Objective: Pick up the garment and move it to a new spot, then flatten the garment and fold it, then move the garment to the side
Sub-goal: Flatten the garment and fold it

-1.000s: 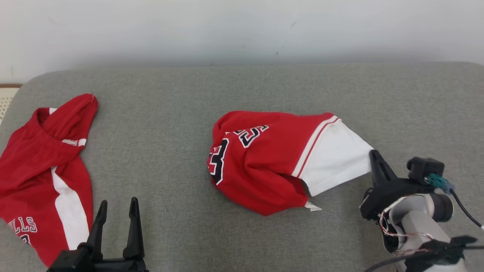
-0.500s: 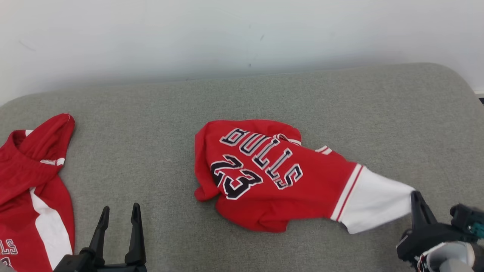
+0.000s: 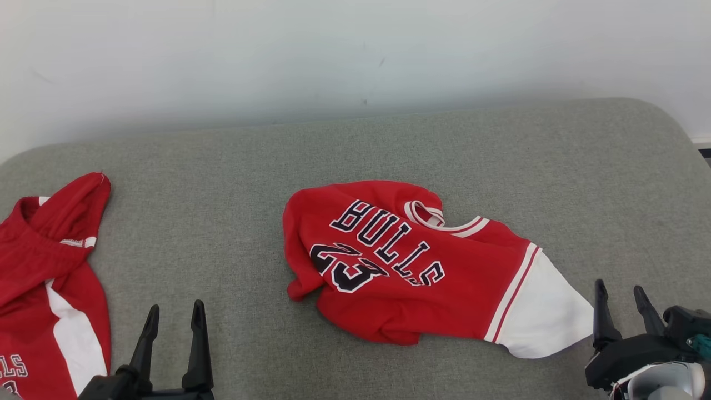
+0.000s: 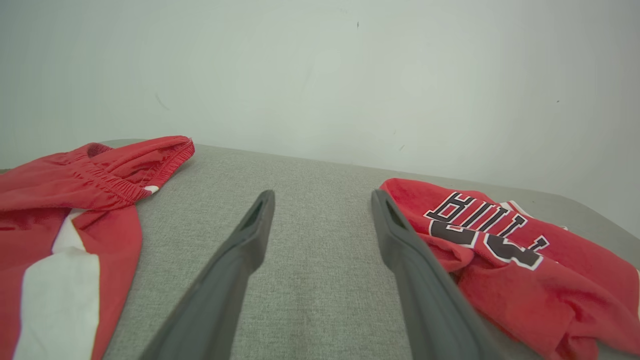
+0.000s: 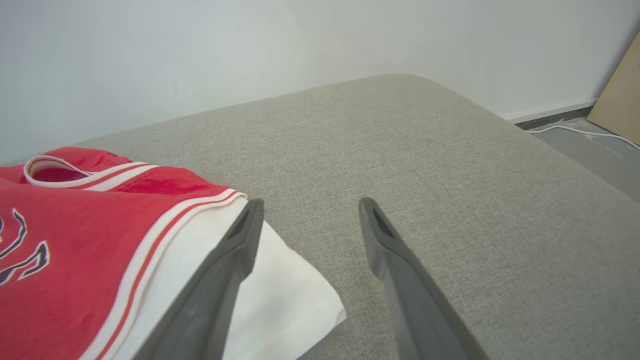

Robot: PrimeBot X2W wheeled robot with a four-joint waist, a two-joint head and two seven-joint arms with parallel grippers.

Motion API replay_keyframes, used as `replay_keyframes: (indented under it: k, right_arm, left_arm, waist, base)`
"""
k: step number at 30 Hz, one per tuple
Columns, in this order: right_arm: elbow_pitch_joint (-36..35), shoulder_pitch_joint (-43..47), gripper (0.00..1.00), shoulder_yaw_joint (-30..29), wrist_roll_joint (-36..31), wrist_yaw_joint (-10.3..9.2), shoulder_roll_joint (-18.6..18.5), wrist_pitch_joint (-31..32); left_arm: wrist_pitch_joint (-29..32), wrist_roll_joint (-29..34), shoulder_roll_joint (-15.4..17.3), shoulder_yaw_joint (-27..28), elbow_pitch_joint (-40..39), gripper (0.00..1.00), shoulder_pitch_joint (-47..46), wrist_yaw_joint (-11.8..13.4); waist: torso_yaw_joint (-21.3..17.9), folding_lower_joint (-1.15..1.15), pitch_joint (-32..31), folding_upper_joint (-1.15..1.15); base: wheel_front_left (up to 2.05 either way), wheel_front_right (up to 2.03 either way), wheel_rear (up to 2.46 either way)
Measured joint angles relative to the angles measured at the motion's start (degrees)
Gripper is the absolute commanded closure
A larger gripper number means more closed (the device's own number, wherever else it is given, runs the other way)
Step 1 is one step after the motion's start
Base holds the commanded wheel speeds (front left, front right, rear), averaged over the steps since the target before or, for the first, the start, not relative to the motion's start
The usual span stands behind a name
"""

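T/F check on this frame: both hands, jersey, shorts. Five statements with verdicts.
1. The jersey lies with BULLS 23 facing up. True.
2. The right hand is shut on the white sleeve. False: the right hand is open, and the white sleeve lies free beside it, not between its fingers.
3. The left hand is open over the bare grey cushion. True.
4. The red shorts lie to the robot's right of the jersey. False: the red shorts lie to its left, apart from it.
5. The jersey is folded. False: it lies rumpled and unfolded.
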Motion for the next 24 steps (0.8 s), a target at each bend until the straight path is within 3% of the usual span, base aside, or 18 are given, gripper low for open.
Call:
replay_keyframes:
  k: [7,24]
  right_arm:
    - [-6.5,0.6,0.00,0.7,-2.1,0.00,2.9,-1.8]
    - [-18.8,4.2,0.00,12.1,-1.6,0.00,7.1,-2.7]
  left_arm:
    - [0.0,0.3,0.0,0.5,0.0,0.00,0.2,-0.4]
    - [0.0,1.2,0.0,0.7,0.2,0.00,-0.7,-1.8]
  waist:
    - [-0.2,0.00,-0.3,0.00]
    - [-1.6,0.00,0.3,0.00]
  base:
    - [0.00,0.00,0.00]
    - [0.00,0.00,0.00]
